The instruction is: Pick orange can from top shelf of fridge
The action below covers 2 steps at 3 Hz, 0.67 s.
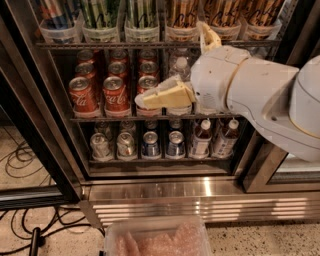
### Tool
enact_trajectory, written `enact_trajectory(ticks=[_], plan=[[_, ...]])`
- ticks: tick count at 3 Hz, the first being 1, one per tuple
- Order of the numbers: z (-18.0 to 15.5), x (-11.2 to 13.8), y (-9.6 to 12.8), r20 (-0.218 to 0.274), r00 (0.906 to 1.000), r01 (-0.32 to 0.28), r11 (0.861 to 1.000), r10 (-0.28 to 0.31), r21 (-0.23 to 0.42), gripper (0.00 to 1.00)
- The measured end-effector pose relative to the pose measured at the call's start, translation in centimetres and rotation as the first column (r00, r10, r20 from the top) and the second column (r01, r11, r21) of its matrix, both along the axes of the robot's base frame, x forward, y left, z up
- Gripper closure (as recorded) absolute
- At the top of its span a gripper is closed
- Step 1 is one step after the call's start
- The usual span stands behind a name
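- I see the gripper point(171, 64) in front of the open fridge point(26, 75), at the level of the middle rack and just below the top shelf point(100, 45).
- Its two cream fingers are spread wide apart and hold nothing. One finger point(162, 96) points left across the row of red Coca-Cola cans point(115, 94). The other reaches upward, with its tip over the front edge of the top shelf.
- The white arm point(260, 95) comes in from the right and covers the right part of the middle rack.
- The orange can point(181, 11) stands upright on the top shelf in a clear plastic tray point(181, 34), just left of the upward finger's tip. I cannot tell whether that finger touches the tray.
- More orange-gold cans point(226, 12) of the same kind stand to its right along that shelf, partly cut off by the top of the view.
- To its left on the same shelf stand green-striped cans point(100, 11), also in clear trays.
- A water bottle point(181, 65) stands on the middle rack behind the gripper.
- The lowest rack holds small cans point(150, 144) on the left and capped bottles point(201, 137) on the right.
- Below the racks runs the ribbed stainless-steel base point(175, 197).
- A clear bin point(112, 235) sits at the bottom edge of my view, and dark cables point(20, 225) lie on the floor at the left.
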<state>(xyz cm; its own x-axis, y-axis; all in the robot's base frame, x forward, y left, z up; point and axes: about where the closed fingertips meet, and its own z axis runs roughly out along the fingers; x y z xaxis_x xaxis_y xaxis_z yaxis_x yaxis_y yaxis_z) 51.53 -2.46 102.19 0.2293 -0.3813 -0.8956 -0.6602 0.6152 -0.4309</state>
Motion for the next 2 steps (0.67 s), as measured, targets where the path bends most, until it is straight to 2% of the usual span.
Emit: enact_trajectory(ticks=[1, 2], plan=[[1.08, 1.57, -0.29, 0.045, 0.9959, 0.077, 0.997, -0.079, 0.026, 0.0], [1.59, 2.57, -0.79, 0.065, 0.9884, 0.135, 0.99, -0.137, 0.039, 0.19]])
